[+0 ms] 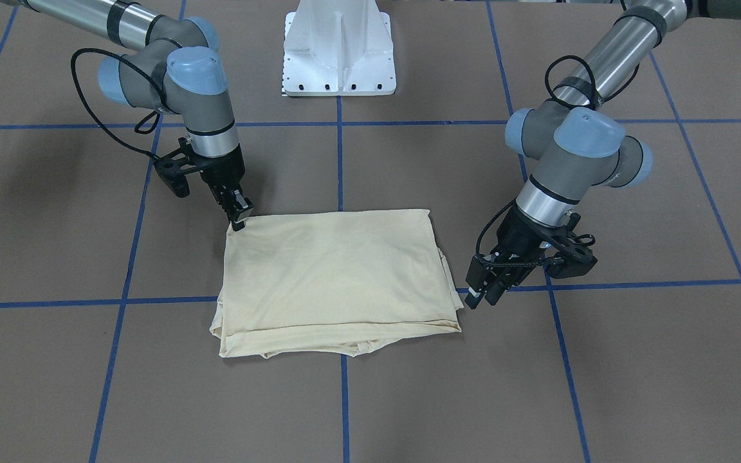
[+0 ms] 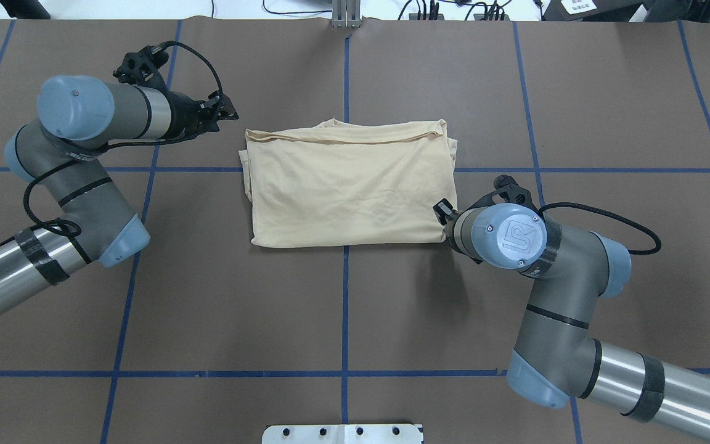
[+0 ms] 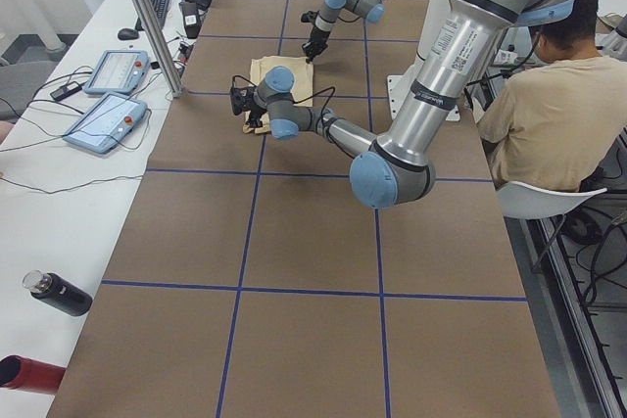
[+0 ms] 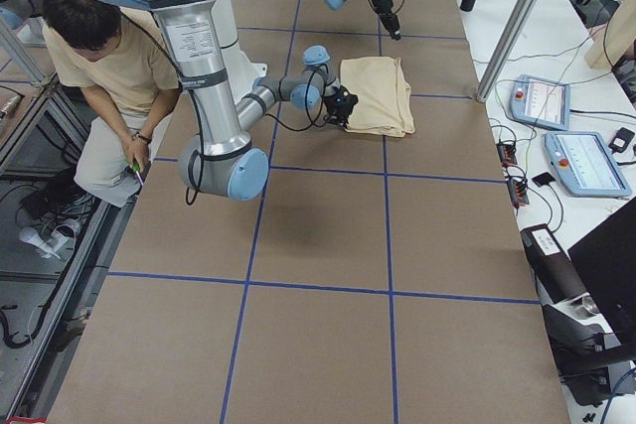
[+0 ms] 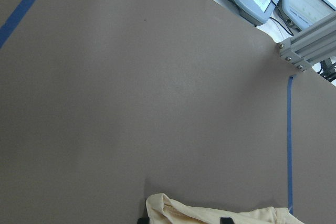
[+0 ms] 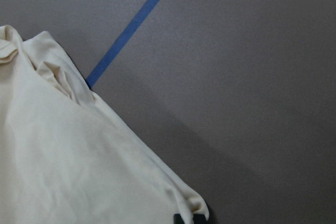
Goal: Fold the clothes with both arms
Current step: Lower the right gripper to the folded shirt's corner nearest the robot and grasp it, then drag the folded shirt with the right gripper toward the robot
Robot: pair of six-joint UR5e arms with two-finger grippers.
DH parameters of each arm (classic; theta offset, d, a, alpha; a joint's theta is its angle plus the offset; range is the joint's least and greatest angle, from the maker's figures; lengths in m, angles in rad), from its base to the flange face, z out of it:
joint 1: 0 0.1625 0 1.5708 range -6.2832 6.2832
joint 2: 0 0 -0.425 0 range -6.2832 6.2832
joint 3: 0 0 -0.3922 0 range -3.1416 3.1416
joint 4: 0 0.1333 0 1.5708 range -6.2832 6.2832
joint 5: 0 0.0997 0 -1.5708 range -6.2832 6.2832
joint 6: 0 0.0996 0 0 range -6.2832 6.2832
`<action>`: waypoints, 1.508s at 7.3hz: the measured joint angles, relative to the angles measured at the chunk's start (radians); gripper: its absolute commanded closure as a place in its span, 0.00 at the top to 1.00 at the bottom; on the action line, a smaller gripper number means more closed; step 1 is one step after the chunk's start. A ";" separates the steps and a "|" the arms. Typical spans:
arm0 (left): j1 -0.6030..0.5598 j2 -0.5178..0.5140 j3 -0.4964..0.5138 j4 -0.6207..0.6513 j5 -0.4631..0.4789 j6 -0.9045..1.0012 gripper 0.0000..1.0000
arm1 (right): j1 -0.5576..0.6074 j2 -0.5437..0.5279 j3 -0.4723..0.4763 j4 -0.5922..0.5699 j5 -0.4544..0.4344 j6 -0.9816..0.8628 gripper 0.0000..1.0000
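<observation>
The pale cream-yellow shirt lies folded into a rectangle in the middle of the table, plain side up; it also shows in the overhead view. My right gripper is shut on the shirt's corner nearest the robot on its right side. The right wrist view shows that corner at the fingertips. In the overhead view this gripper is mostly hidden under its wrist. My left gripper is open and empty, just off the shirt's far left corner. The left wrist view shows the shirt's edge between the two parted fingertips.
The white pedestal base stands at the robot's side of the table. A seated person is beside the table. Two teach pendants and a metal post are along the far edge. Two bottles stand at the table's left end.
</observation>
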 measured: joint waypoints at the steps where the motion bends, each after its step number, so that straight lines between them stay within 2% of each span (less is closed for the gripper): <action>1: 0.000 0.000 0.000 0.000 0.000 -0.001 0.54 | 0.002 -0.004 0.017 -0.002 0.003 -0.001 0.00; 3: 0.001 -0.002 -0.017 0.001 -0.004 -0.004 0.54 | 0.000 -0.052 0.142 -0.049 0.017 -0.002 0.00; 5: 0.001 -0.002 -0.075 0.009 -0.032 -0.006 0.54 | -0.068 -0.093 0.302 -0.183 0.067 -0.002 0.00; 7: 0.001 -0.001 -0.107 0.011 -0.098 -0.008 0.54 | -0.179 -0.127 0.445 -0.299 0.179 -0.003 0.00; 8: 0.001 -0.002 -0.112 0.012 -0.135 -0.008 0.54 | -0.243 -0.144 0.483 -0.344 0.239 -0.003 0.94; 9: 0.001 -0.005 -0.115 0.013 -0.169 -0.014 0.54 | -0.318 -0.166 0.498 -0.380 0.268 -0.002 1.00; 10: 0.002 -0.007 -0.122 0.018 -0.201 -0.034 0.55 | -0.377 -0.185 0.502 -0.402 0.272 -0.001 1.00; 11: 0.002 -0.005 -0.146 0.042 -0.235 -0.067 0.59 | -0.390 -0.200 0.505 -0.414 0.270 -0.002 1.00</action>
